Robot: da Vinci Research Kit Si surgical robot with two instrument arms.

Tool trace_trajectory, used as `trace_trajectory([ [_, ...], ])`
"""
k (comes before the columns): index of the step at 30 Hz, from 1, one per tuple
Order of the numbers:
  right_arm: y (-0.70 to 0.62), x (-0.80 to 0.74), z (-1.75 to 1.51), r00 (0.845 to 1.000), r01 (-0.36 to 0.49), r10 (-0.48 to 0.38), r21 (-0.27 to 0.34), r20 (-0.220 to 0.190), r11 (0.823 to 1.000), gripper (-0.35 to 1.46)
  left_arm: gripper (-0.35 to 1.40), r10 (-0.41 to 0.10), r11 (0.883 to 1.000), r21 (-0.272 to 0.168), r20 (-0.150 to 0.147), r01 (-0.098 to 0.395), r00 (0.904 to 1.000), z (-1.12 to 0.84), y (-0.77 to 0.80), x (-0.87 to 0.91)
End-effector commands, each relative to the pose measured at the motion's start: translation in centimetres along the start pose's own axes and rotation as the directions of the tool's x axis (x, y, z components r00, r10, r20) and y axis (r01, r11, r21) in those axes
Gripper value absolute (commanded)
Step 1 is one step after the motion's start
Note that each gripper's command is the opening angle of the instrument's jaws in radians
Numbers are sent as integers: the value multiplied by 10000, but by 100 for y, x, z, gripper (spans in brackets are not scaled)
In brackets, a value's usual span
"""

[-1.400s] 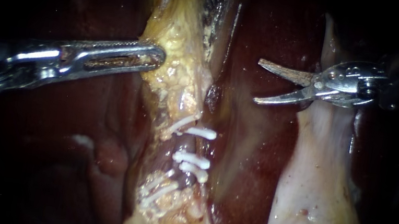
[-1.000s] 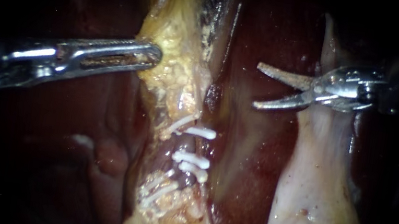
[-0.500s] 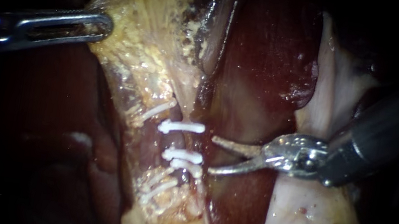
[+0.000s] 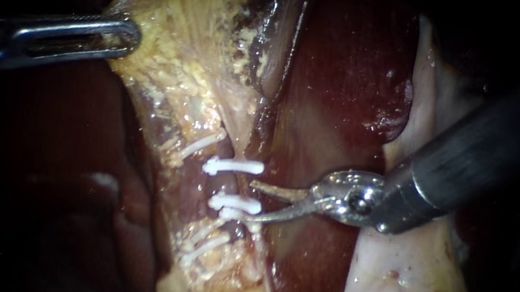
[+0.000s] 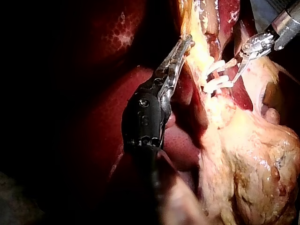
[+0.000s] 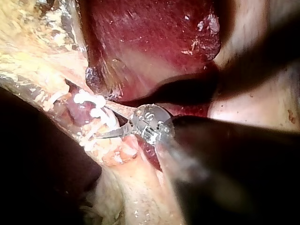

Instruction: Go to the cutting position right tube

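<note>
Approaching the right tube (image 4: 231, 184): the right instrument (image 4: 250, 201) is nearly at the cutting position; step judged almost complete.
Tube location: runs from just below the upper clip (image 4: 233, 166) down to the lower clips (image 4: 235, 203).
Blades: parted in a narrow V, holding nothing; one tip just below the upper clip, the other touching the lower clips.
Next move: likely a short advance until the tube sits between the blades, clear of the upper clip.
Left instrument (image 4: 126, 35): well above the upper clip, jaws closed on fatty tissue (image 4: 176, 64), pulling it taut.
Obstruction: the lower clips crowd the lower blade; the liver (image 4: 346, 76) lies right of the upper clip.
</note>
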Motion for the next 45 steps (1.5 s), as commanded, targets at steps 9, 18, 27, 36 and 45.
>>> trace_trajectory([
  [9,6,10,12,10000,10,-10,2,0,10000,134,-35,2,10000,-10,3,-2,10000,0,0,0],
  [18,5,13,22,9990,351,-364,488,254,9982,125,-35,6,10000,-3,2,-6,10000,1,2,1],
  [27,7,25,41,9984,566,-568,813,2,9951,117,-35,21,10000,-4,9,-21,10000,2,4,4],
  [36,14,29,51,9993,364,-355,867,-118,9956,115,-35,20,10000,-9,10,-20,10000,3,4,4],
  [45,20,29,53,9994,322,-311,884,-135,9956,114,-35,20,10000,-9,10,-20,10000,3,4,4],
])
